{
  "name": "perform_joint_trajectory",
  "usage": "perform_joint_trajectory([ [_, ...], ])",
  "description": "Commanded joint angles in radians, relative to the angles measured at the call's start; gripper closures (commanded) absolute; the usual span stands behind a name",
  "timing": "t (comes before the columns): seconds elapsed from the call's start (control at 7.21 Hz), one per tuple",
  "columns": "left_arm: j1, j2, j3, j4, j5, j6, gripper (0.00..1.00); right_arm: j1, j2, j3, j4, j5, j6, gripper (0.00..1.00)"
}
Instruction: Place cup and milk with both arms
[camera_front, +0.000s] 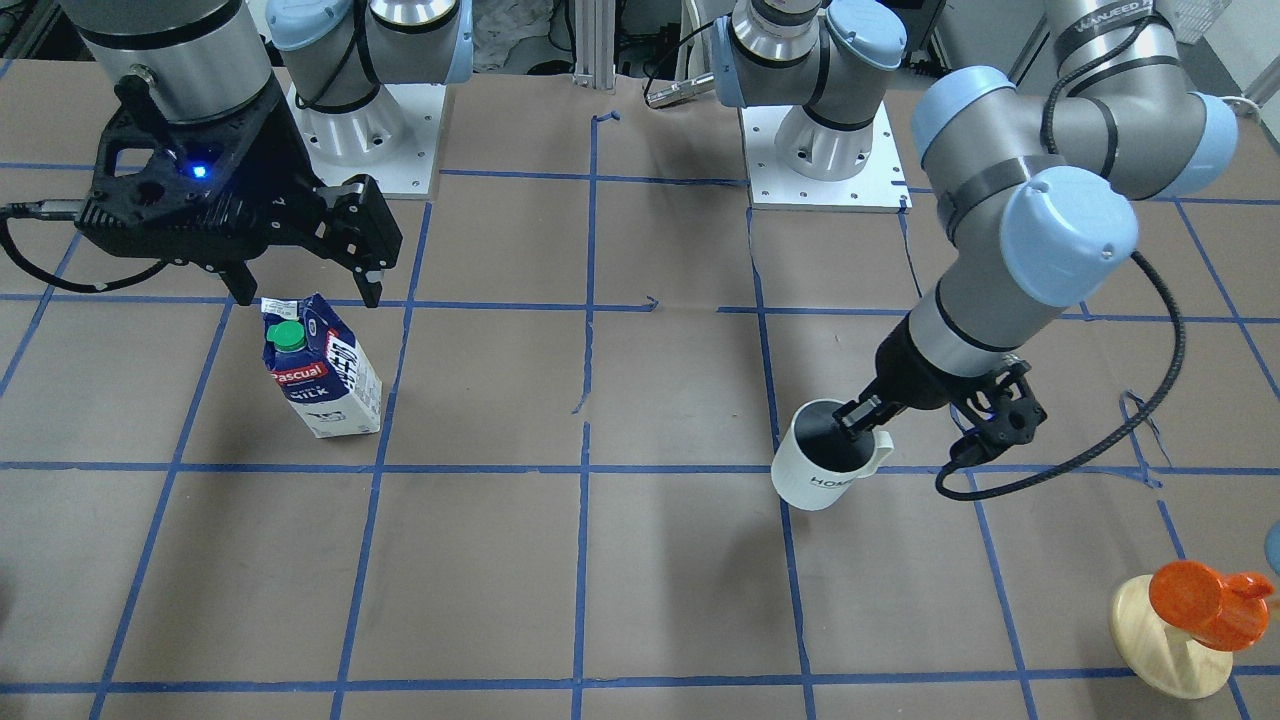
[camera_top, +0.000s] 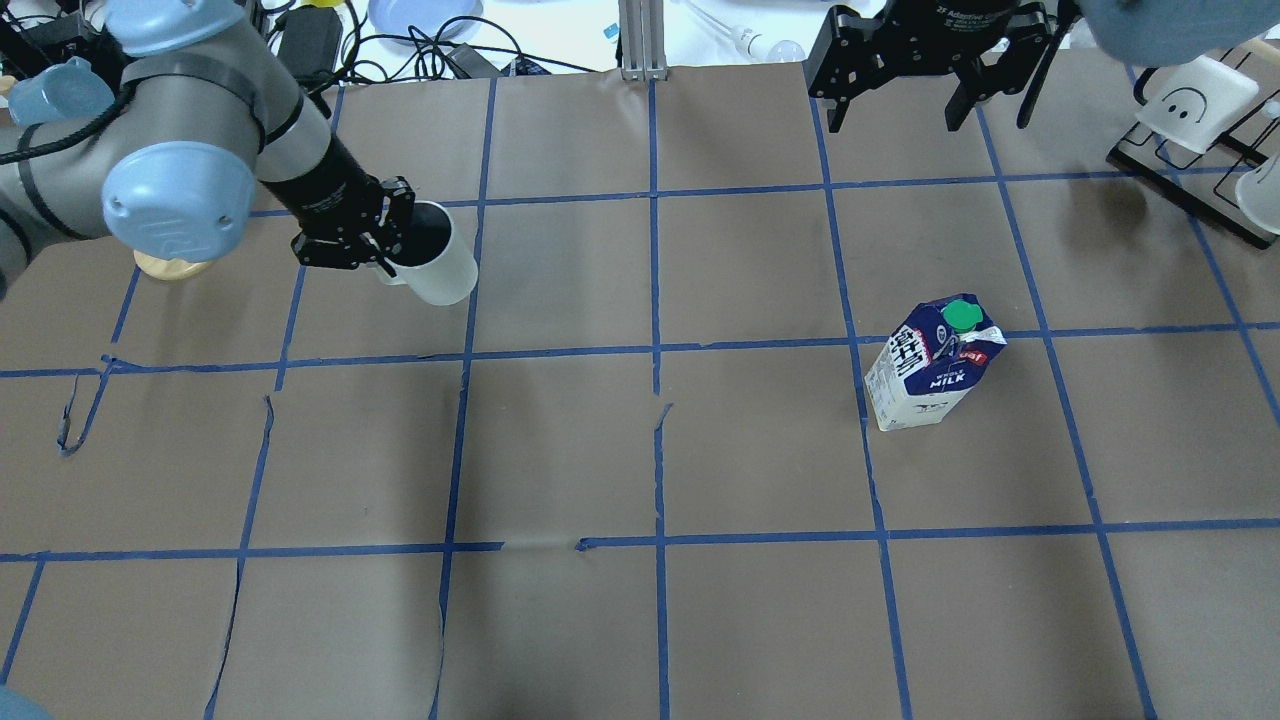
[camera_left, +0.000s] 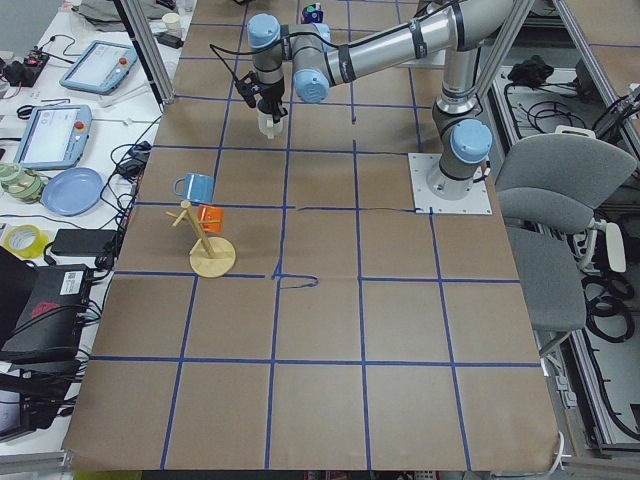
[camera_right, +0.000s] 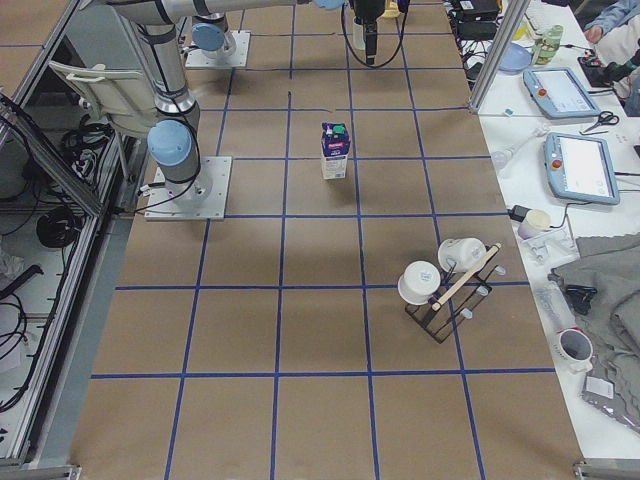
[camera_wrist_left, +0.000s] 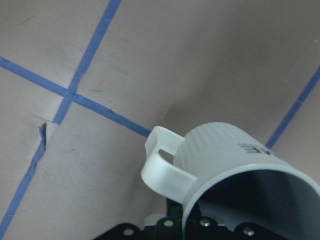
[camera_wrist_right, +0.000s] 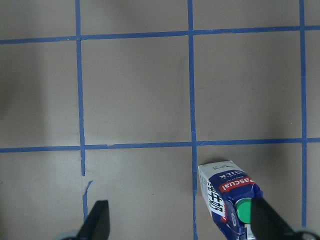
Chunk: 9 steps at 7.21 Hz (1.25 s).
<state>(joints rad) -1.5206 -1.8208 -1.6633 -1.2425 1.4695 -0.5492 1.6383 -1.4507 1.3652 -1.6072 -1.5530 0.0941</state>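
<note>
— Cup (camera_top: 440, 272) first: where is it, measured against the milk (camera_top: 935, 368)?

— Well off to the carton's left in the overhead view. The left gripper (camera_top: 388, 262) is pinched onto its rim beside the handle, with one finger down in the dark grey hollow. The mug is tilted, and its base is clear of the paper.

— Any lettering on it?

— Small black "HOME" on the white wall (legible only from the front-facing camera).

— And the carton itself?

— Upright on the brown paper, apart from both grippers. It has a green cap on the gable and a red "Pascual" band, with "MILK" in white on blue beneath.

— The right gripper (camera_front: 308, 288)?

— Above the carton and clear of it, with its fingers spread wide. Its wrist view shows the carton's top close to one finger, not centred between the two. The housing reads "2F Adaptive" where the overhead view crops it.

— Farther right of the carton?

— A black rack (camera_top: 1190, 197) with white mugs, one of them a smiley-face mug (camera_top: 1195, 98).
</note>
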Motion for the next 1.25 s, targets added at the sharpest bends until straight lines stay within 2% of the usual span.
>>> perform_joint_trajectory([
  [0.0,-0.151,-0.041,0.013,0.011,-0.003,-0.189,1.00,-0.002,-0.002,-0.003,0.000,0.001,-0.001,0.00],
  [0.42,-0.306,-0.133,0.013,0.127,-0.006,-0.363,1.00,-0.003,0.000,0.005,0.012,-0.005,-0.004,0.00],
  [0.55,-0.326,-0.162,0.013,0.170,-0.046,-0.417,1.00,-0.014,-0.003,0.011,0.022,-0.007,-0.005,0.00],
  [0.83,-0.361,-0.212,0.010,0.198,-0.049,-0.437,1.00,-0.012,-0.005,0.012,0.027,-0.028,-0.013,0.00],
  [0.97,-0.372,-0.230,0.010,0.202,-0.051,-0.471,0.19,-0.014,-0.005,0.011,0.026,-0.051,-0.045,0.00],
  [1.11,-0.375,-0.235,0.011,0.216,-0.048,-0.466,0.00,-0.012,-0.005,0.012,0.026,-0.039,-0.045,0.00],
])
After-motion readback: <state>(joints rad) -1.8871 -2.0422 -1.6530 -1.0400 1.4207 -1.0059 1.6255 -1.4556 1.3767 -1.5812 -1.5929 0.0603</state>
